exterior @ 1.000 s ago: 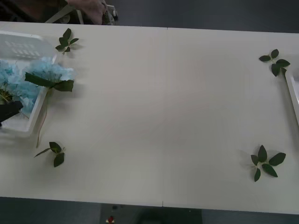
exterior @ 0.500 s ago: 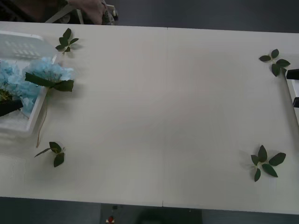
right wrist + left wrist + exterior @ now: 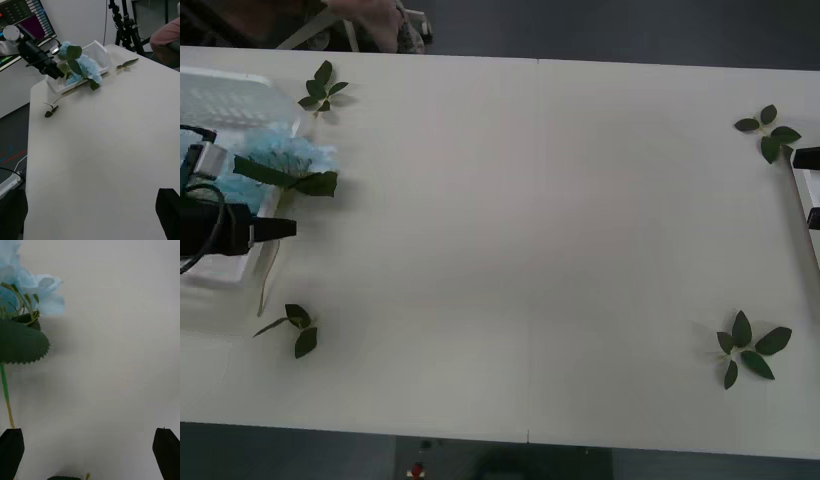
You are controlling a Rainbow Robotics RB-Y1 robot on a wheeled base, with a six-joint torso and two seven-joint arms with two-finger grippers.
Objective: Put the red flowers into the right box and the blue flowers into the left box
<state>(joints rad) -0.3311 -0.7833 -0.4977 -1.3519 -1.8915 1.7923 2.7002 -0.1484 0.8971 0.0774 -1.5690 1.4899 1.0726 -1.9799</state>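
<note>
The blue flowers (image 3: 284, 156) lie in the left box (image 3: 232, 96), a translucent white bin at the table's far left; one cluster, its broad leaf and its long stem hang over the box's inner rim. My left gripper (image 3: 284, 229) hovers at that rim, beside the overhanging stem. In its wrist view the left gripper (image 3: 88, 437) is open, with a blue cluster (image 3: 34, 288) and leaf ahead of it. A thin edge of the right box (image 3: 804, 205) shows at the far right, with my right gripper (image 3: 807, 158) at it. The right gripper (image 3: 90, 200) is open and holds nothing. The red flowers are out of view.
Loose green leaf sprigs lie at the far left (image 3: 323, 88), near left (image 3: 296, 329), far right (image 3: 770, 133) and near right (image 3: 750, 348). A tripod (image 3: 122, 22) stands beyond the table's left end. Bare table (image 3: 530, 230) spans the middle.
My left arm has come further into the front view over the left box, its gripper now reaching to the box's inner rim. A black part of the right gripper has appeared at the right edge.
</note>
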